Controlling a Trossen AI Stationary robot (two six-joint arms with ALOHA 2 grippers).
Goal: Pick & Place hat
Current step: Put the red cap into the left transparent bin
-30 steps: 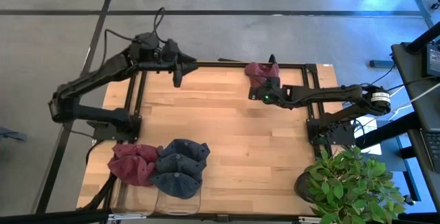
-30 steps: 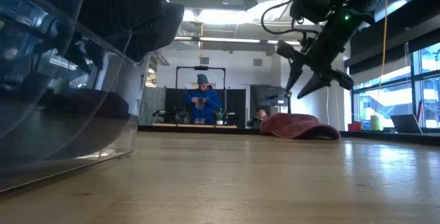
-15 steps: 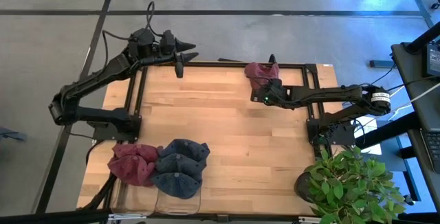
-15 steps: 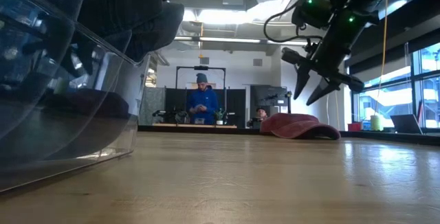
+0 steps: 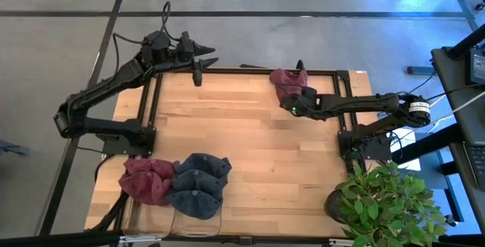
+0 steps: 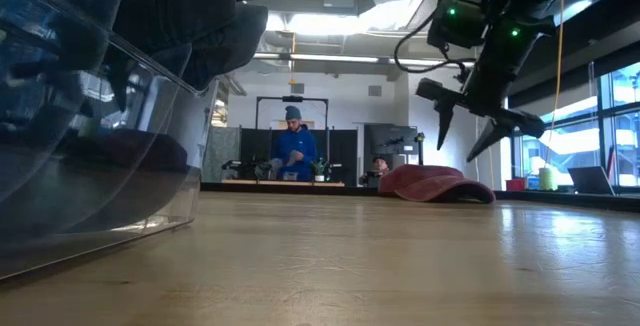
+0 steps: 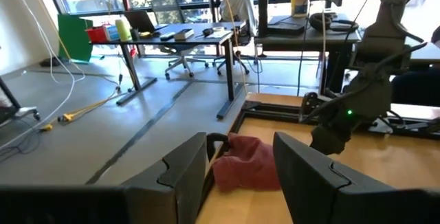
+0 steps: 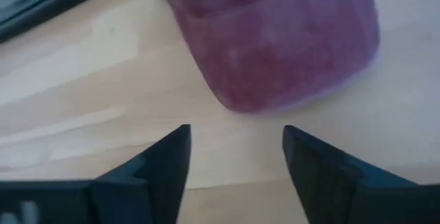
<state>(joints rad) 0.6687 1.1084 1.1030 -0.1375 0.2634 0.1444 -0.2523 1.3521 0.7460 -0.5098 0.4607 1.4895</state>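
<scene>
A maroon hat lies flat on the wooden table at its far edge, right of the middle; it also shows in the low view. Its brim points toward my right gripper. My right gripper is open and empty; it hangs just above the hat on its near side, touching nothing, and its two fingers show in the right wrist view. My left gripper is open and empty, raised at the table's far left edge. The left wrist view looks across at the hat.
A clear bin stands at the table's near left corner and fills the left of the low view. It holds a maroon hat and blue hats. A potted plant stands at the near right. A person stands far behind the table.
My right gripper has moved a little toward the table's right edge, closer over the maroon hat, and has turned, staying open. My left gripper has moved toward the far edge. The hat has not moved.
</scene>
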